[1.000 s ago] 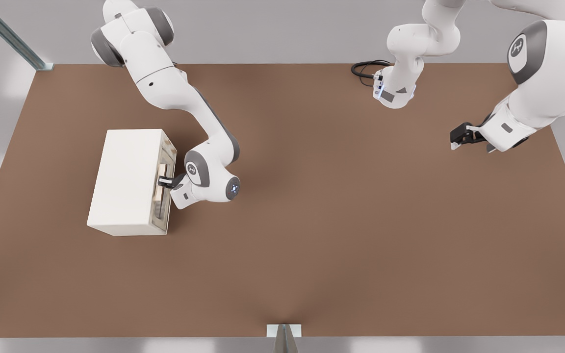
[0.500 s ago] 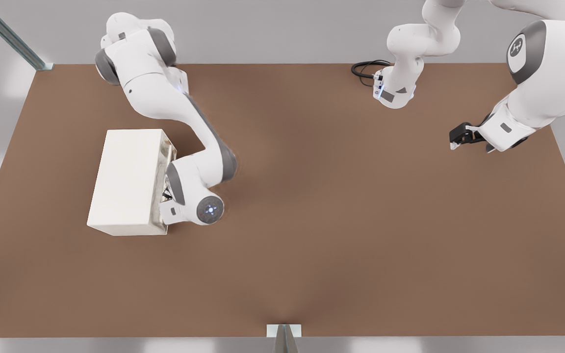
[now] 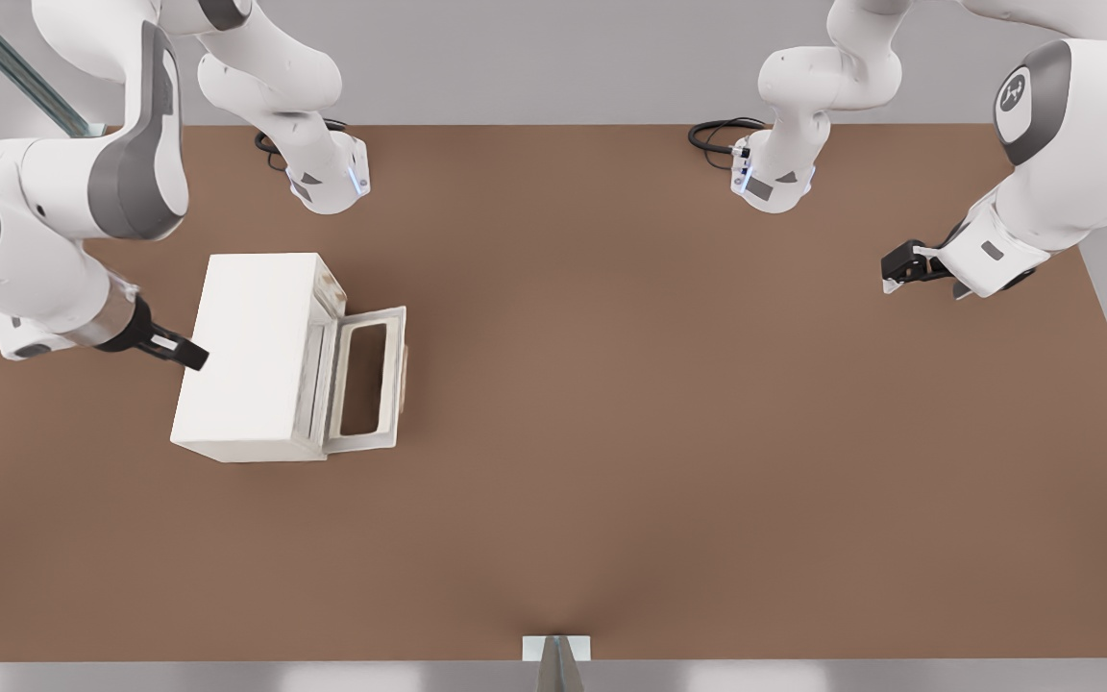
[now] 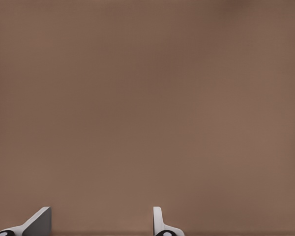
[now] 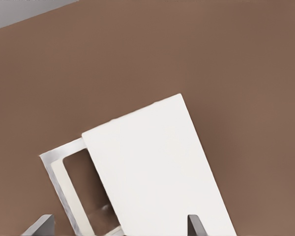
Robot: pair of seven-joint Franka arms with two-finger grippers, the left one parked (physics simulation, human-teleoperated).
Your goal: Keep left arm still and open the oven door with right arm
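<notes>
The oven door [image 3: 366, 380] lies open at left of the frame. The end effector [image 3: 190, 356] hovers left of the oven [image 3: 251, 351], well apart from the door. Its fingers [image 5: 195, 227] are spread and hold nothing.

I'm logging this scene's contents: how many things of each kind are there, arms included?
Robot arms: 2 (working arm's gripper open, beside the oven's back, away from the door)
Ovens: 1, cream-white oven
Oven doors: 1, oven door swung open
Tables: 1, brown table
Total: 5

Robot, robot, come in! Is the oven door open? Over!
Gripper open, holding nothing, by the oven's back edge. Oven door folded down, open. Nothing in the way.
</notes>
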